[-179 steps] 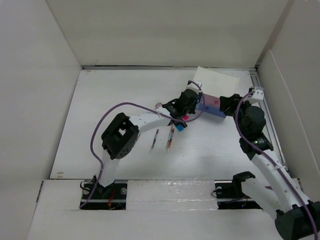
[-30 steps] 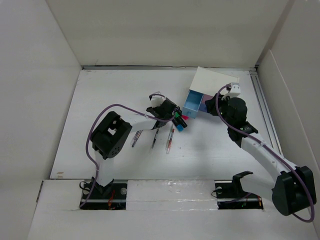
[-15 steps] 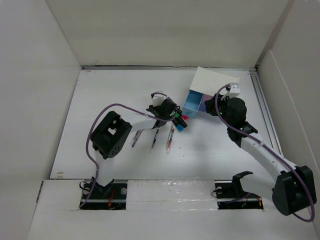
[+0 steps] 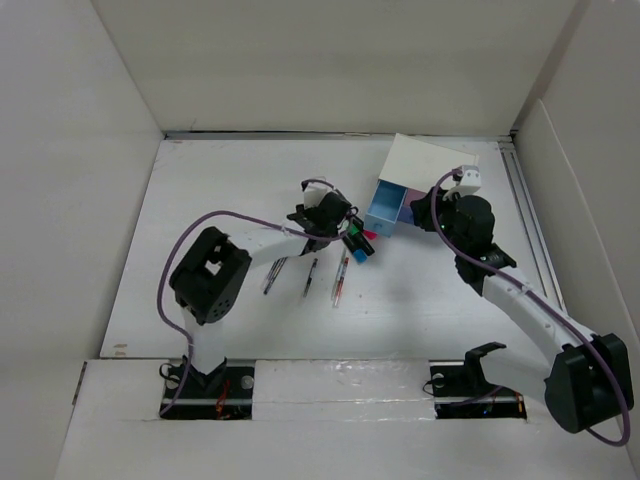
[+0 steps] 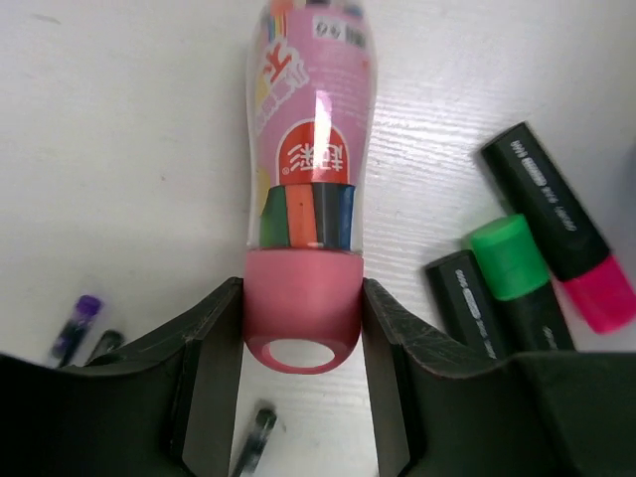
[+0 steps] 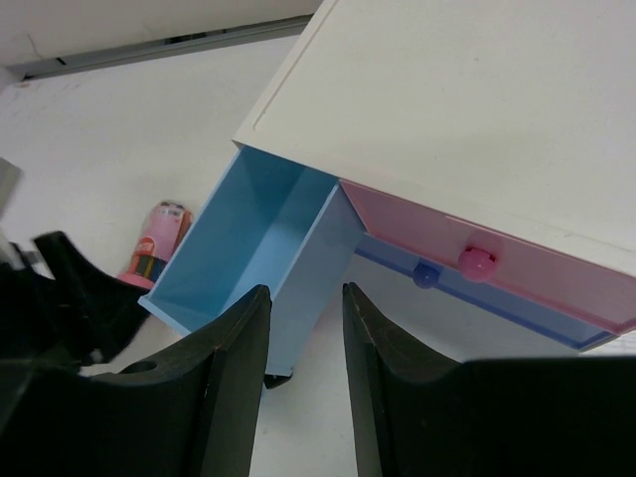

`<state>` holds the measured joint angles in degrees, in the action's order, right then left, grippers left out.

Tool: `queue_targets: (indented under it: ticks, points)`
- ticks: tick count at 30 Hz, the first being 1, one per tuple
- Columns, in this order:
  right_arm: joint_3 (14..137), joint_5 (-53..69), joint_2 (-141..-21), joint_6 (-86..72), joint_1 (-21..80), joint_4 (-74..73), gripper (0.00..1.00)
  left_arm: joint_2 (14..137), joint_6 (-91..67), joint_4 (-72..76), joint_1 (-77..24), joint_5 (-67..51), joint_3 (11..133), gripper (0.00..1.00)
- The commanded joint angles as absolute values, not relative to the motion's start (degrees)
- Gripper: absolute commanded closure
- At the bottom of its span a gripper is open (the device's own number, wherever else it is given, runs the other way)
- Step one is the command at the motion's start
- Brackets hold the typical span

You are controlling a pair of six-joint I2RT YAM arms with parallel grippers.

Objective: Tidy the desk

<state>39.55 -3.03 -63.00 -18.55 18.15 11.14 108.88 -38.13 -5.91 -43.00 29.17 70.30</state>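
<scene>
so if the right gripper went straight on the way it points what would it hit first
The pulled-out blue drawer: its near end sits straight ahead of the right gripper, seemingly close, with nothing between them; exact depth is unclear.

The pink tube [image 5: 308, 129] bears a red logo with white Chinese characters and the digits "96".

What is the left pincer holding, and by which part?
The left pincer holds the pink crayon bottle by its pink cap, one finger on each side.
</scene>
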Motion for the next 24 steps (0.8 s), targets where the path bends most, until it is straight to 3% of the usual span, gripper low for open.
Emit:
queue_targets:
  ticks: [1,8,12,24]
  points:
    - [41.31,-3.87,-61.52,-17.84,18.72,13.8,0.59,95.38,-35.16,-6.15,-42.63,31.03,70.84,1.0]
    - [41.49,-4.4,-60.91,-17.84,18.72,12.57,0.59,83.16,-32.87,-9.05,-42.63,28.3,69.34,1.0]
    - [41.49,-4.83,-59.86,-17.84,18.72,12.22,0.59,75.61,-31.29,-9.32,-42.63,20.34,69.08,1.0]
    - [41.31,-6.07,-57.04,-17.75,18.72,11.07,0.59,74.78,-27.86,-6.15,-44.74,1.69,75.14,1.0]
